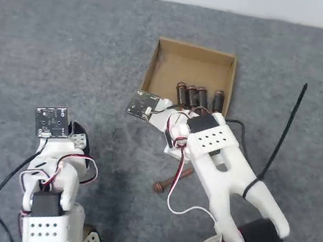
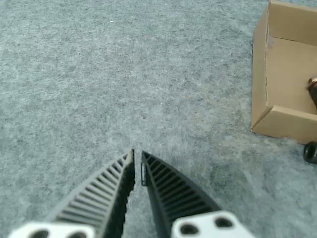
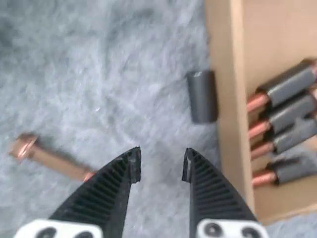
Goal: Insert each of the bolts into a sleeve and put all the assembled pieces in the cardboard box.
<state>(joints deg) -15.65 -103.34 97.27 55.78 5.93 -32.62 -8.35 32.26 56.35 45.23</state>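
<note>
- right claw [image 3: 161, 163]: spread, empty, over grey tabletop [image 3: 99, 74]
- bolt [image 3: 49, 158]: loose, near one finger
- sleeve [image 3: 202, 95]: just beside cardboard box [image 3: 223, 74] outer wall
- cardboard box: toward tabletop's far edge, four assembled pieces [image 3: 285, 111] inside
- left claw [image 2: 137, 158]: pressed together, empty

Shiny copper bolt [image 3: 47, 157], matt sleeve [image 3: 202, 95], fuzzy grey carpet [image 3: 99, 74]

- No text, label, brand, number or sign can be read.
- The boards [image 1: 51, 121] mounted at each wrist, just behind the grippers, carry marks too small to tell.
</note>
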